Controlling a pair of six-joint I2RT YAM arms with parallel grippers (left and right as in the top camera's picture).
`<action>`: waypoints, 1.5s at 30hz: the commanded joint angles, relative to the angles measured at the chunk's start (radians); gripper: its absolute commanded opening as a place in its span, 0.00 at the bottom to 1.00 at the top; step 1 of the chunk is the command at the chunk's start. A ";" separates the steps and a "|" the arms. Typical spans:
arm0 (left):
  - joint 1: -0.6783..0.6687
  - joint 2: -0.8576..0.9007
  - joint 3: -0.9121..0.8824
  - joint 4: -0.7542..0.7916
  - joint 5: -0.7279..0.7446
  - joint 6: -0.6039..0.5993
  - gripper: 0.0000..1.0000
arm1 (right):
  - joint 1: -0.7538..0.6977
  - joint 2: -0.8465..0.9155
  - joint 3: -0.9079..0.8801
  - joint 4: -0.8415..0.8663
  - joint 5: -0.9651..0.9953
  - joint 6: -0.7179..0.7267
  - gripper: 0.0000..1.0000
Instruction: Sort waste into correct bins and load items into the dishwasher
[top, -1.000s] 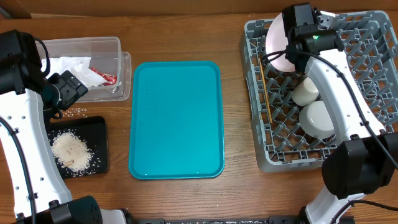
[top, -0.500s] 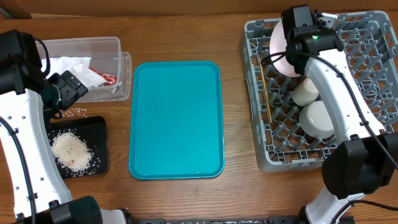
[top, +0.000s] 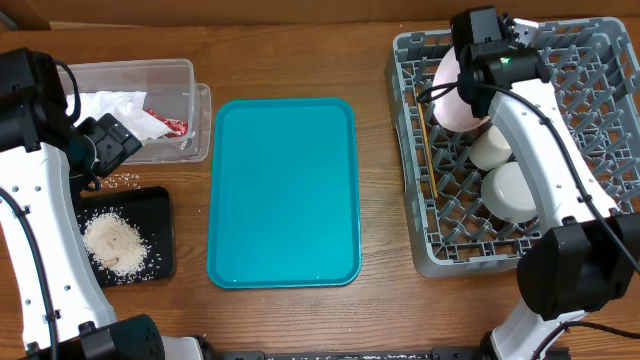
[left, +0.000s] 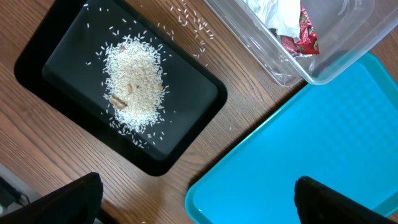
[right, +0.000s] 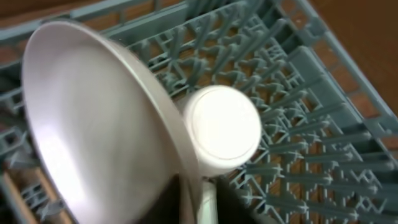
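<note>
The large pale pink plate (top: 452, 95) (right: 93, 124) leans on edge in the back left of the grey dish rack (top: 430, 262), resting against an upturned white cup (top: 492, 148) (right: 224, 127). My right gripper (top: 472, 72) (right: 199, 202) stands over the plate's rim, its jaws slightly parted with the rim between them. A bowl (top: 510, 190) and wooden chopsticks (top: 430, 150) lie in the rack. My left gripper (top: 110, 140) (left: 199, 199) hangs wide open and empty between the clear tub (top: 130, 70) and the black tray (top: 160, 200). A napkin (top: 115, 105) and red wrapper (top: 165, 122) (left: 305, 34) lie in the tub, and rice (top: 112, 243) (left: 134, 78) on the black tray.
A teal serving tray (top: 283, 190) (left: 311, 137) lies in the middle of the wooden table. A few loose rice grains (top: 120, 180) sit on the wood between the tub and the black tray. The right arm reaches across the rack from the front.
The plate has tipped from nearly upright at the rack's back edge down toward the cup. The right gripper's jaws have loosened round its rim. The left arm has not moved.
</note>
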 joint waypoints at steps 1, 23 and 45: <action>0.005 0.005 0.007 -0.002 0.002 -0.014 1.00 | 0.005 -0.005 0.020 0.006 -0.131 0.003 0.35; 0.005 0.005 0.007 -0.002 0.002 -0.014 1.00 | 0.013 -0.578 0.023 -0.462 -0.573 0.052 1.00; 0.005 0.005 0.007 -0.002 0.002 -0.014 1.00 | 0.160 -0.972 -0.343 -0.629 -0.682 0.239 1.00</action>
